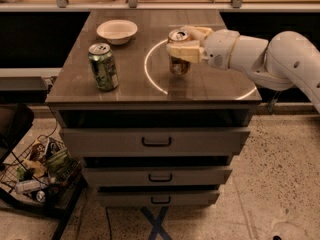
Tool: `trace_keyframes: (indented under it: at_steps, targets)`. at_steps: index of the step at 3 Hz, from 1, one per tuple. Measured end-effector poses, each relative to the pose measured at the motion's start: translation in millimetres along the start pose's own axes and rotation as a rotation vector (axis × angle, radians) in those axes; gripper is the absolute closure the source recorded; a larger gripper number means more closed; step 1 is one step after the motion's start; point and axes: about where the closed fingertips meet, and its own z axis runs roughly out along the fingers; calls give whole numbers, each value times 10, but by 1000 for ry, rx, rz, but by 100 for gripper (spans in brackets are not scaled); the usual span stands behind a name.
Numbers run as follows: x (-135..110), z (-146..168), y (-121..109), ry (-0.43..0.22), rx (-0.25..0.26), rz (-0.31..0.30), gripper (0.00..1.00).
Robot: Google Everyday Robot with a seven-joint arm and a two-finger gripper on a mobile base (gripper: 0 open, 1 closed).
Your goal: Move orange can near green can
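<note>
Pale two-finger gripper (178,40) reaching in from the right on a chunky white arm (260,59), clamped snug around the orange can (179,66) with the mottled brownish-gold label and silver pull-tab top, one finger across the front, the other tucked behind near the rim. Holding it upright, a bit right of centre over the grey-brown cabinet top (125,91), just inside the left arc of a thin white ring of light (149,71) on the surface. No telling if resting on the top or hanging just above it. Over to the left, near the front-left corner: the green can (103,69) with pale markings and a silver top, standing upright, well apart from the orange can, with bare surface and the ring's edge in between. Behind the green can, toward the back — a shallow round white bowl (117,31), not touching anything. Under the top, three stacked grey drawers (200,141) with dark handles. Down on the speckled floor (280,184) at the left — a black wire basket (15,184) stuffed with wrappers and bottles.
</note>
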Motion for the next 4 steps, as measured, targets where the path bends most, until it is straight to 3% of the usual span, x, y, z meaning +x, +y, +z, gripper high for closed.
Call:
trace_keyframes:
  at_steps: [2, 4]
  targets:
    - [-167, 232, 489, -7, -107, 41, 100]
    - [60, 445, 693, -6, -223, 166, 100]
